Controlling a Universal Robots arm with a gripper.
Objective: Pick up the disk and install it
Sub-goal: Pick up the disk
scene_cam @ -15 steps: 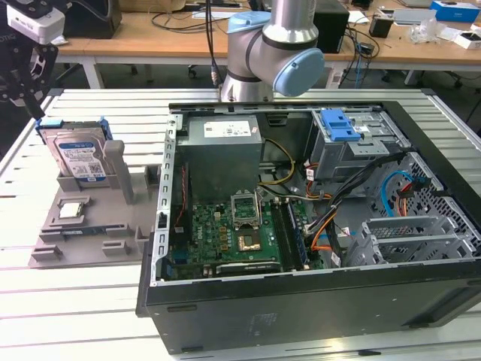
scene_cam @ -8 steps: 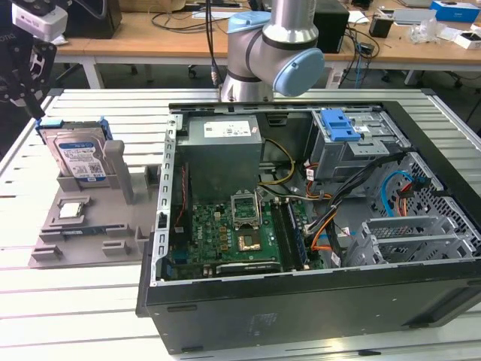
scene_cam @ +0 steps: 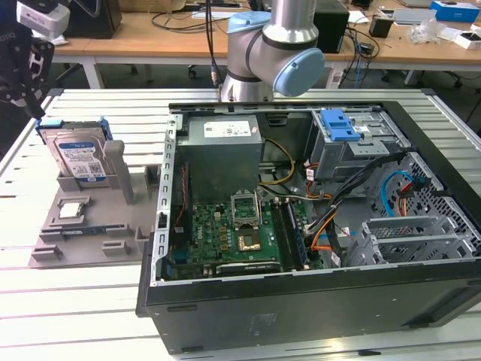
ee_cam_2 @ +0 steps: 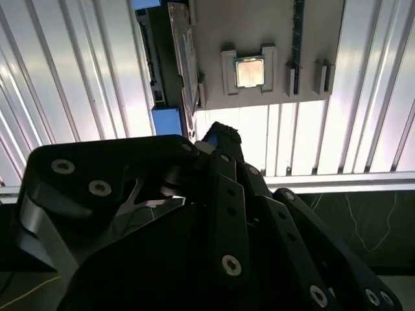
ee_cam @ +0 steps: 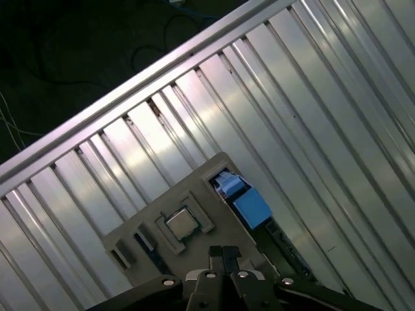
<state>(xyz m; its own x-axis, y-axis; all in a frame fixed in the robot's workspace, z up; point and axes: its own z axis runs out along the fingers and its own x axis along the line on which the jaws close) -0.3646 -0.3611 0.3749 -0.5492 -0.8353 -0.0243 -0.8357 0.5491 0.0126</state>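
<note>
I see the tool (ee_cam: pixel 223 254) clenched and empty above the grey holder (scene_cam: pixel 90 233), beside the open computer case (scene_cam: pixel 301 301). The disk (scene_cam: pixel 79 159), silver with a blue-and-white label and blue frame, stands upright in that holder near a chip (scene_cam: pixel 71 211).

A: Disk (scene_cam: pixel 79 160), colours?
B: Silver body. Blue-and-white label with black barcode stripes. Carrier frame (scene_cam: pixel 51 122) blue.
A: Fixture tray (scene_cam: pixel 90 235)?
B: Plain grey; the chip (scene_cam: pixel 71 211) on it is silver. Table (scene_cam: pixel 75 308) is pale silver, ribbed in parallel slats.
A: Computer case (scene_cam: pixel 301 320)?
B: Black shell, green motherboard (scene_cam: pixel 225 226), blue latch (scene_cam: pixel 342 125). Cables (scene_cam: pixel 322 224) orange, blue, yellow.
A: Arm (scene_cam: pixel 289 45)?
B: Silver with light-blue caps; jaws black.
</note>
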